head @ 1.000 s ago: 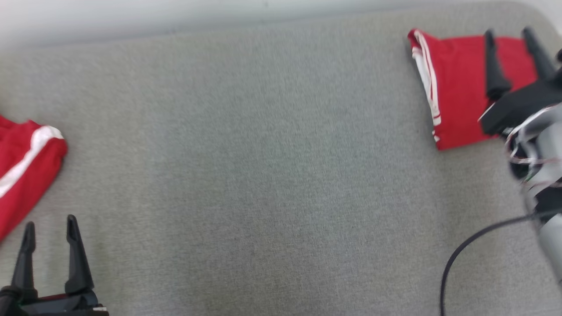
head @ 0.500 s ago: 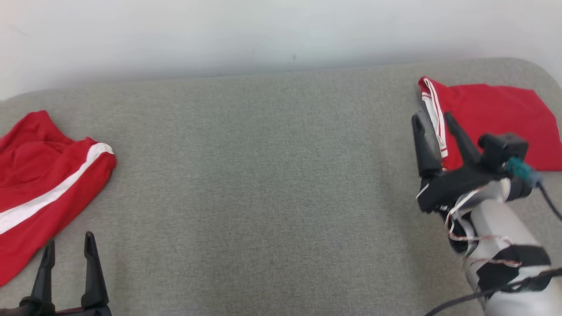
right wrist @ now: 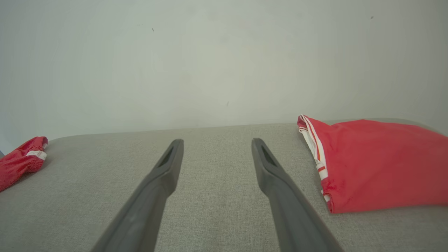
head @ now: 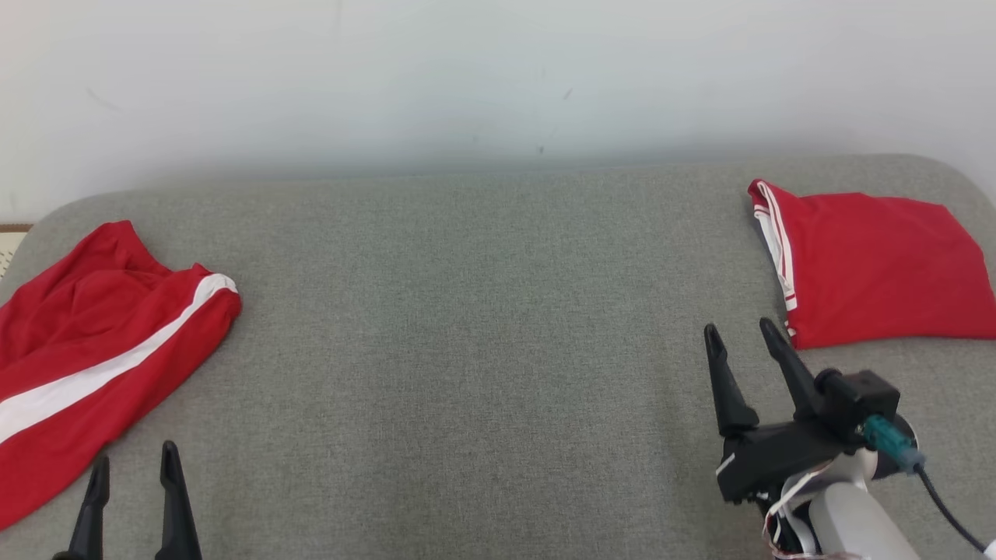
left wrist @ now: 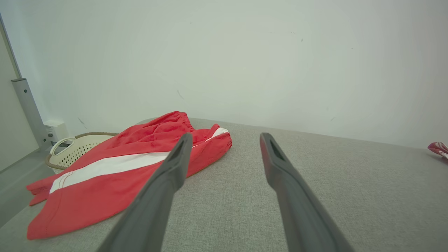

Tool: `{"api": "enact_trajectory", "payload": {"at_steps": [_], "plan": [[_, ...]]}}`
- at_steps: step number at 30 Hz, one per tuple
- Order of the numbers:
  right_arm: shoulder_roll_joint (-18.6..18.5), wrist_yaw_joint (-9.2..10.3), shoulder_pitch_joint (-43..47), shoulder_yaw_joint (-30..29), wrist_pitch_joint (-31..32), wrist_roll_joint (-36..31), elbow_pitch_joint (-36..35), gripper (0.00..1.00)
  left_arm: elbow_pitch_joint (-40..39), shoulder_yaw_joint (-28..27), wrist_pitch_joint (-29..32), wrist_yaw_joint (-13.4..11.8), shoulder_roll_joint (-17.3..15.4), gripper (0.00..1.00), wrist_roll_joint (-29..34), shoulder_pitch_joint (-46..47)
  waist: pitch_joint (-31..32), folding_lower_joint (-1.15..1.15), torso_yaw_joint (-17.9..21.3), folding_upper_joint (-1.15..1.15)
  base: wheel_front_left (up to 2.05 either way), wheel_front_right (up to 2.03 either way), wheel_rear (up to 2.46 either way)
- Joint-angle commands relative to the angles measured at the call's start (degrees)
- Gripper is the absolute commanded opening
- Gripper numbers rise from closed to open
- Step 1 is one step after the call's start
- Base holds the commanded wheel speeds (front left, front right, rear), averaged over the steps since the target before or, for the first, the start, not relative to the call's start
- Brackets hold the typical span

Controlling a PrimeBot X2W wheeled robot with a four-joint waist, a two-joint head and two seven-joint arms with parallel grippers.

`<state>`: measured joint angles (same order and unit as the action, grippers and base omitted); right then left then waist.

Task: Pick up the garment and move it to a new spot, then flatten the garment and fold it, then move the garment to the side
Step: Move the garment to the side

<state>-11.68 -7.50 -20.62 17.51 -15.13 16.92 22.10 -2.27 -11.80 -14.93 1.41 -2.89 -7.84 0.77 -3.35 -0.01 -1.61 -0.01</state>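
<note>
Drew right gripper (head: 738, 330) back off folded garment (head: 879, 268), left lying at right edge of frame on grey cushion (head: 482, 350). Held jaws wide, empty; same for left gripper (head: 134, 455), lower left. Judged placement done; crumpled garment (head: 93, 342), left edge, probably next.

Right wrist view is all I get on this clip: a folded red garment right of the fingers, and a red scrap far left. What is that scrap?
Observer: The end of a second red garment, loosely spread, with a broad white stripe, lying at the left end of the grey surface.
Operator: Is the left gripper holding it?
Observer: No. The left gripper is open and empty, just short of its near edge.
Operator: Anything past that end?
Observer: A pale perforated basket, beyond the garment and lower than the surface.
</note>
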Motion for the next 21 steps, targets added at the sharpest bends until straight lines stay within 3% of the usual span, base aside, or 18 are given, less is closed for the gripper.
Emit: {"api": "enact_trajectory", "payload": {"at_steps": [1,8,21], "plan": [[0.58,0.02,1.63,-0.47,-0.12,-1.24,-1.15,1.0,-0.02,0.14,-0.19,-0.22,-0.03,1.0,-0.22,-1.08,0.58,0.01,-0.04,0.01,0.0,0.0,0.0],[3.76,0.02,9.16,-3.23,-0.12,-6.54,-6.51,1.0,0.14,0.73,-0.19,-0.79,-0.03,1.0,-0.38,-2.76,2.64,0.01,0.33,0.01,0.0,0.0,0.0],[6.29,0.02,18.36,-6.28,1.36,-8.25,-11.25,1.0,2.52,2.45,-0.19,-0.73,-0.07,1.0,1.99,-5.23,5.01,0.01,0.68,0.01,0.0,0.0,0.0]]}}
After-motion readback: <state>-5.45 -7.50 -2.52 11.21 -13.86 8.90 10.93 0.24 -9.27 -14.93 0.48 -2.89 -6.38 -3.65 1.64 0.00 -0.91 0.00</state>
